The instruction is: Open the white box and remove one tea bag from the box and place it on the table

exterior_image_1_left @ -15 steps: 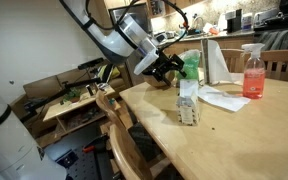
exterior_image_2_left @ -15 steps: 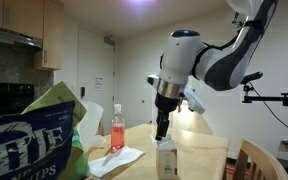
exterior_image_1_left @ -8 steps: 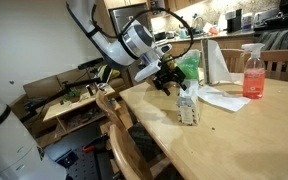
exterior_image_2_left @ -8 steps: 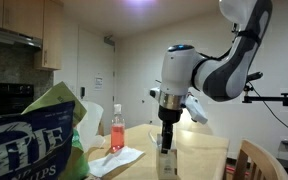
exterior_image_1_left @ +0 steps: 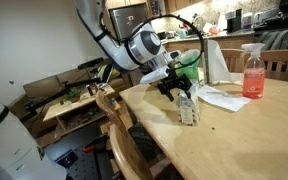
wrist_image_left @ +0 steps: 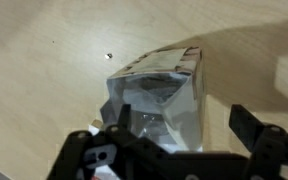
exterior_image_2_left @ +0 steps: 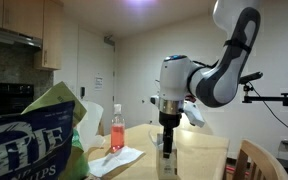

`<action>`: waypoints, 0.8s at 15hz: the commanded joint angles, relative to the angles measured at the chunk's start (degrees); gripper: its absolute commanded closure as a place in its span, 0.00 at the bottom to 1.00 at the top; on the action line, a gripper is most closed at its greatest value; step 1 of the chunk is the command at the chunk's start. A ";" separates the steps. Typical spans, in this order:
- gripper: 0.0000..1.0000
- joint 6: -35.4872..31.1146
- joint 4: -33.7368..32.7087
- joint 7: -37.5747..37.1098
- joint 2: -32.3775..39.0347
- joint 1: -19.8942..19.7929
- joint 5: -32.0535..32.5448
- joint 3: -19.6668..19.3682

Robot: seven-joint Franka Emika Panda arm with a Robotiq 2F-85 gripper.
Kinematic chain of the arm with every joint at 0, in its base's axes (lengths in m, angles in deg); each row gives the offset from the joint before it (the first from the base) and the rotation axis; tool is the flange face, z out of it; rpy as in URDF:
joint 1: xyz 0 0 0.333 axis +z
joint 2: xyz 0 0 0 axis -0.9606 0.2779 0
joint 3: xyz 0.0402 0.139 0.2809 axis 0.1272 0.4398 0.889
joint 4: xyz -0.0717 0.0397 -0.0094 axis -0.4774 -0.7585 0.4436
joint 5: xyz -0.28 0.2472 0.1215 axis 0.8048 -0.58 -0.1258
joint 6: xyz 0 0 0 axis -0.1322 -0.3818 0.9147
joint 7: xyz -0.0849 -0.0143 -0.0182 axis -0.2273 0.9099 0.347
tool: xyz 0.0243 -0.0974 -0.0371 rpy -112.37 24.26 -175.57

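The white box [exterior_image_1_left: 188, 110] stands upright on the light-wood table [exterior_image_1_left: 234, 135], near its edge; it also shows low in an exterior view [exterior_image_2_left: 166, 163]. My gripper [exterior_image_1_left: 180, 90] hangs open just above the box's top, pointing down [exterior_image_2_left: 167, 138]. In the wrist view the white box [wrist_image_left: 159, 85] fills the middle, and its top shows a greyish, shiny inside. The gripper [wrist_image_left: 184, 125] straddles its near part: one finger lies over the box and the other beside it over bare table [wrist_image_left: 44, 60]. I cannot make out a tea bag.
A pink spray bottle [exterior_image_1_left: 253, 72] and flat white paper sheets [exterior_image_1_left: 222, 97] lie behind the box, with a green object [exterior_image_1_left: 190, 65] beside them. A wooden chair [exterior_image_1_left: 119, 130] stands at the table edge. A cluttered bench [exterior_image_1_left: 72, 100] lies beyond. A chip bag [exterior_image_2_left: 34, 135] fills the foreground.
The arm has shifted a little toward the white box and come down until the open gripper hangs right over its top. The box has not moved.
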 commanded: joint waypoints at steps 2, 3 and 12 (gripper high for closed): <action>0.26 -0.38 -1.71 5.82 1.17 -3.60 -4.73 3.67; 0.32 -0.34 -1.85 6.83 1.23 -4.02 -5.78 4.19; 0.80 -0.05 -2.13 9.49 0.42 -3.48 -9.76 4.09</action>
